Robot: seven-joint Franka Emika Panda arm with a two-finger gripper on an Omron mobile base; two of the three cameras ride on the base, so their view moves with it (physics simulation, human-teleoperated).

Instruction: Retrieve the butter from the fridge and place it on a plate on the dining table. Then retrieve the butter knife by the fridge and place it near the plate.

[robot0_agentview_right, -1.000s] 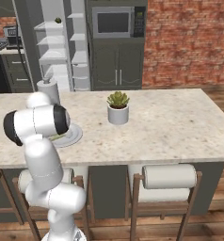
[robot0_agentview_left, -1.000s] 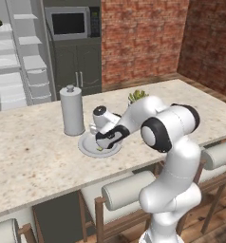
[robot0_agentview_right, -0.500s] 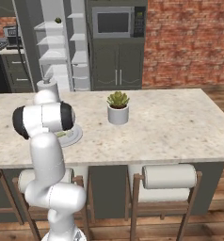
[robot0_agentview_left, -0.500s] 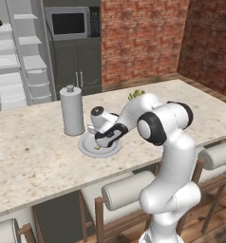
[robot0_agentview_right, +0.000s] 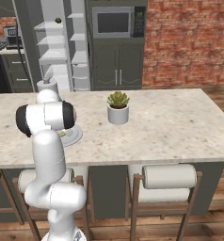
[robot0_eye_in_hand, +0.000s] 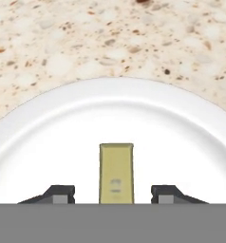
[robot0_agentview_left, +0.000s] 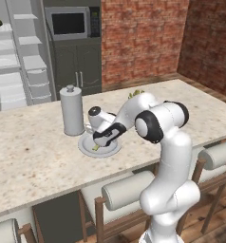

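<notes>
Butter [robot0_eye_in_hand: 116, 173] lies on the plate [robot0_eye_in_hand: 62, 137], low centre of the hand view. Gripper [robot0_eye_in_hand: 113, 193] is about to grasp it, fingertips [robot0_eye_in_hand: 58, 193] now apart either side; knife comes later.

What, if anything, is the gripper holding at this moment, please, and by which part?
Nothing is held: the gripper is open, its fingertips apart from the butter lying on the plate.

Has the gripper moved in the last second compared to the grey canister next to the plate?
Yes: in the left base view the gripper has moved a little left, low over the plate, closer to the grey canister. Its fingers now stand apart from the butter.
</notes>
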